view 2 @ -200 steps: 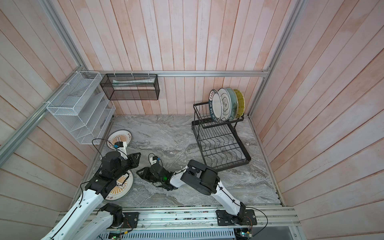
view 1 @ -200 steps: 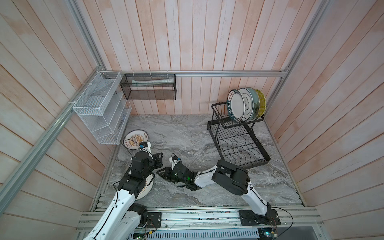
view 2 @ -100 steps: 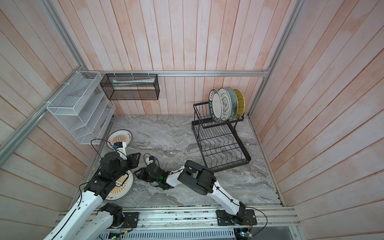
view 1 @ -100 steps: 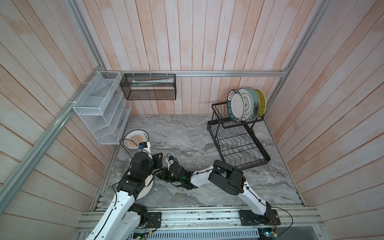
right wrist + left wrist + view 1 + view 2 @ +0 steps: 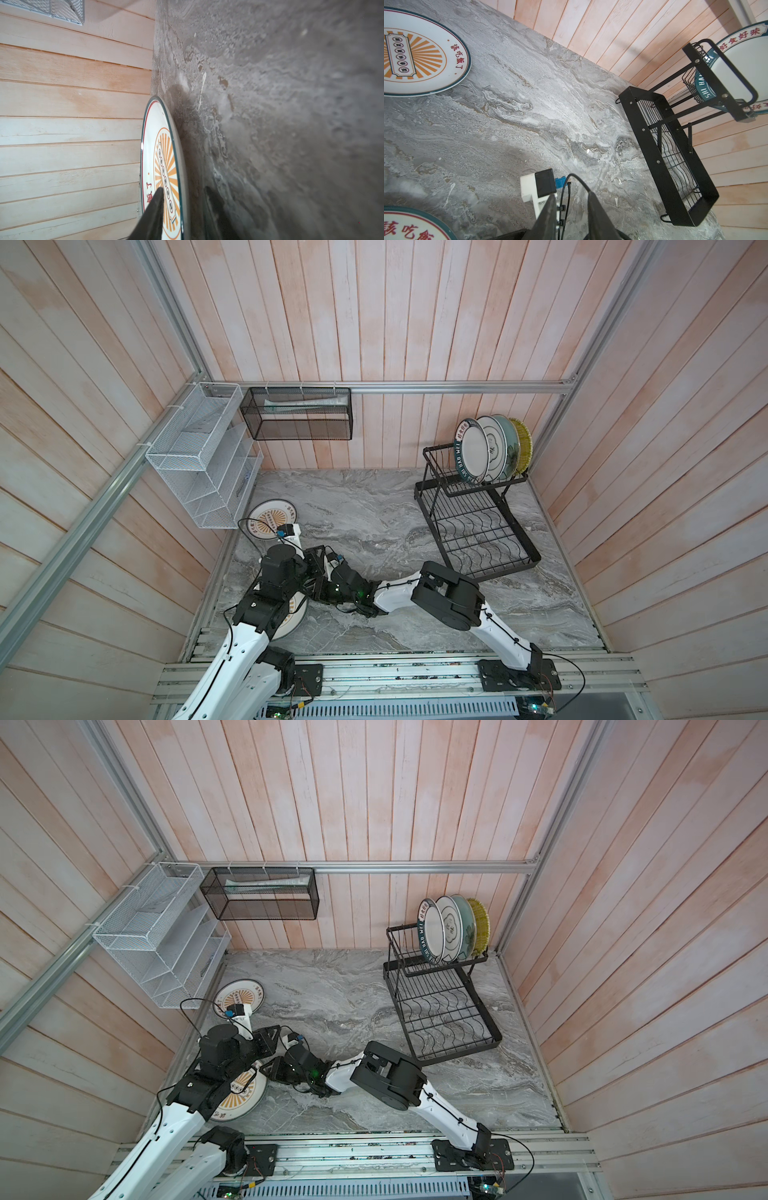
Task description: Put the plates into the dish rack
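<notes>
Where the grey marble desk (image 5: 332, 990) ends front-left, round orange-sunburst plate (image 5: 248, 1095) lies flat, face up; right arm (image 5: 345, 1079) reaches across, right jaws astride its rim, grip unclear; left jaws slightly parted, empty.

Ok so the dish rack (image 5: 433, 526) sits far right on the table (image 5: 374, 510), with 4 plates (image 5: 492, 448) standing on edge in its raised far end and the low part running nearer. The mesh shelf (image 5: 199, 464) hangs on the left wall, and the box basket (image 5: 299, 414) is on the far wall just right of it. The far-left plate (image 5: 266, 516) lies flat below the shelf. The near-left plate (image 5: 245, 1100) lies partly under the left arm (image 5: 249, 639), with the right gripper (image 5: 184, 207) straddling its right rim.
</notes>
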